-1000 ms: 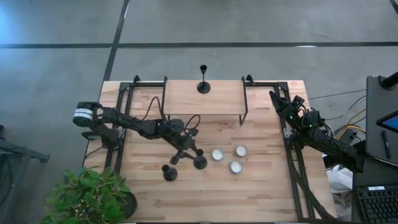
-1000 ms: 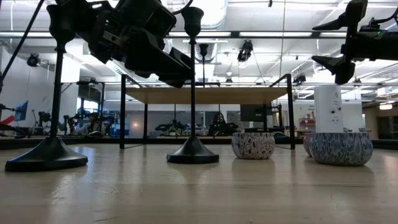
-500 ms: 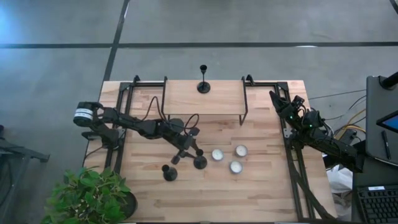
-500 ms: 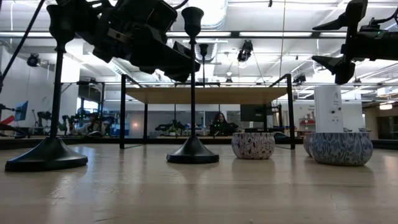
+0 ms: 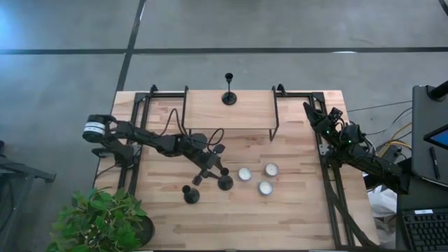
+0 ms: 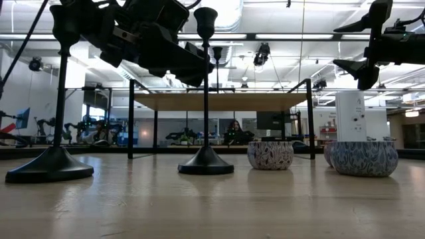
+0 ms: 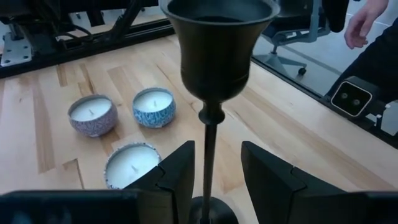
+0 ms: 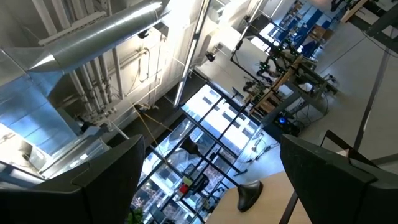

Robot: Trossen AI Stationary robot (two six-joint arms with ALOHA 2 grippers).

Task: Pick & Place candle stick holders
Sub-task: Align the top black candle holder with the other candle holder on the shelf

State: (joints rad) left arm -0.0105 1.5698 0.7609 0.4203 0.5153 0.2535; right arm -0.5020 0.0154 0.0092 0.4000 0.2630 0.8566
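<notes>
The pale wooden plank table (image 5: 231, 210) has a raised wooden shelf on a black metal frame (image 5: 227, 110) along its far edge, and one black candlestick with a domed base (image 5: 229, 96) already stands up there. So one of three looks placed, I'd say.

The left arm reaches out over the middle of the table. Its left gripper (image 7: 214, 171) is parted, fingers (image 7: 177, 177) either side of the thin stem of the second black candlestick (image 5: 225, 182), which stands on the table just beside the candles. In the wrist view there's a sliver of gap on both sides of the stem, so nothing is clenched yet.

What's changed over the last second: in the low view the gripper has crept up a touch along that stem and still sits right around it, while the candlestick itself hasn't budged. My read is it's lined up and the next thing is just to close and lift toward the shelf.

The right gripper (image 6: 362, 46) is parked high at the table's right edge, fingers spread, holding nothing.

The third black candlestick (image 5: 190, 195) stands near the front edge, untouched.

Smallest bits: three little patterned ceramic tealight candles (image 5: 260, 178) clustered just right of the second candlestick, close enough that a sloppy lift could clip one.
</notes>
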